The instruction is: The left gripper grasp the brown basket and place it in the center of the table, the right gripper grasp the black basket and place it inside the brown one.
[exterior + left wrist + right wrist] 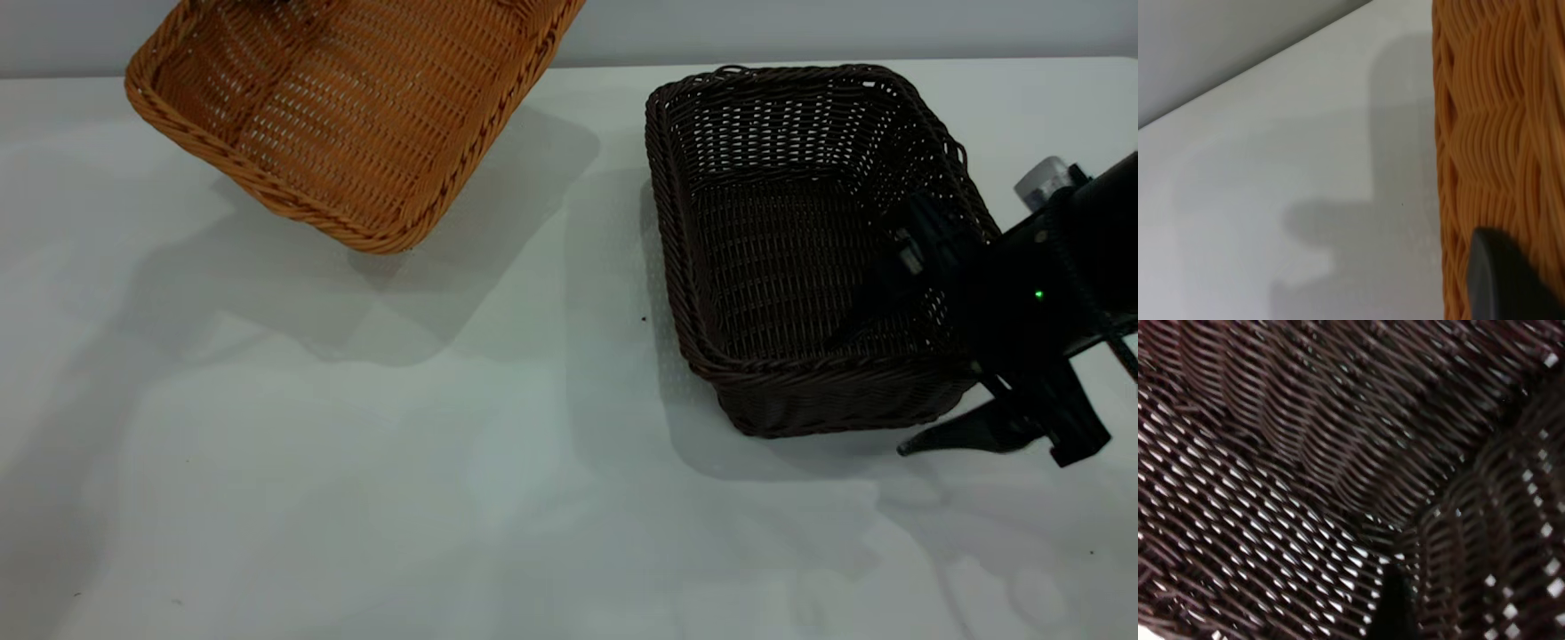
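The brown basket hangs tilted above the table at the far left, its shadow cast below it. My left gripper is shut on its wall; one dark finger lies against the orange weave, and the arm is out of the exterior view. The black basket rests on the table at the right. My right gripper stands open astride its near right wall, one finger inside and the other outside. In the right wrist view the inner finger shows against the dark weave.
A grey wall runs along the table's far edge. Bare tabletop lies between the two baskets and across the whole near half.
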### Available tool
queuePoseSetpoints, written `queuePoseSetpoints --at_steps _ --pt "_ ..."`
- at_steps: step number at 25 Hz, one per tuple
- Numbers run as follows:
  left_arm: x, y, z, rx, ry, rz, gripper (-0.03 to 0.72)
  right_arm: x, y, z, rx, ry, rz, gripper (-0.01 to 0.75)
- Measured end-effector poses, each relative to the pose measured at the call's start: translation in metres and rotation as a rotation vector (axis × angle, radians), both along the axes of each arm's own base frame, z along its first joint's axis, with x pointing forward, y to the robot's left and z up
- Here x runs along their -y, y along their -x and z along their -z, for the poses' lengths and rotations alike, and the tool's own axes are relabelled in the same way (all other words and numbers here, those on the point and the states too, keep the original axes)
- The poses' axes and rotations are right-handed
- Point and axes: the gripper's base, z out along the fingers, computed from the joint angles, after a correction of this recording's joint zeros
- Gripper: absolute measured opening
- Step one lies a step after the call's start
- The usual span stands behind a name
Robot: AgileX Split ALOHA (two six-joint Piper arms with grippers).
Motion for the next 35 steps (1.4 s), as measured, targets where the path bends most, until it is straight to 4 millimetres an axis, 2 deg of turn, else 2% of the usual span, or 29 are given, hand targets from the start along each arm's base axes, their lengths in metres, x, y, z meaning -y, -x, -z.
queuePoseSetpoints --at_steps 3,8,11,13,17,21,24,26,30,35 --pt "0.0 0.0 0.0 0.006 -0.001 -0.001 0.076 -0.001 -0.009 0.0 0.022 0.007 0.004 0.397" --pt "0.0 -0.001 -0.001 0.017 -0.002 -0.006 0.076 0.004 -0.03 -0.006 0.085 0.047 0.033 0.102" --pt "0.0 -0.001 -0.001 0.023 -0.015 0.012 0.076 0.016 -0.04 -0.009 0.144 0.057 -0.038 0.078" --pt "0.0 -0.001 -0.001 0.023 -0.024 0.027 0.076 0.031 -0.049 -0.012 0.184 0.043 -0.037 0.078" --pt "0.001 0.002 0.001 -0.005 -0.028 0.051 0.076 0.081 -0.077 -0.03 0.321 0.015 0.007 0.078" --pt "0.01 0.009 0.004 -0.046 -0.073 0.178 0.076 0.135 -0.099 -0.065 0.498 0.041 -0.057 0.078" --pt "0.037 0.02 0.007 -0.053 -0.148 0.396 0.076 0.163 -0.106 -0.085 0.572 0.065 -0.159 0.078" --pt "0.065 0.029 0.01 -0.024 -0.211 0.575 0.076 0.172 -0.108 -0.093 0.596 0.075 -0.235 0.078" --pt "0.121 0.048 0.024 0.052 -0.3 0.845 0.076 0.176 -0.109 -0.101 0.617 0.076 -0.335 0.078" --pt "0.174 0.062 0.049 0.207 -0.406 1.017 0.076 0.177 -0.112 -0.104 0.633 0.077 -0.351 0.078"
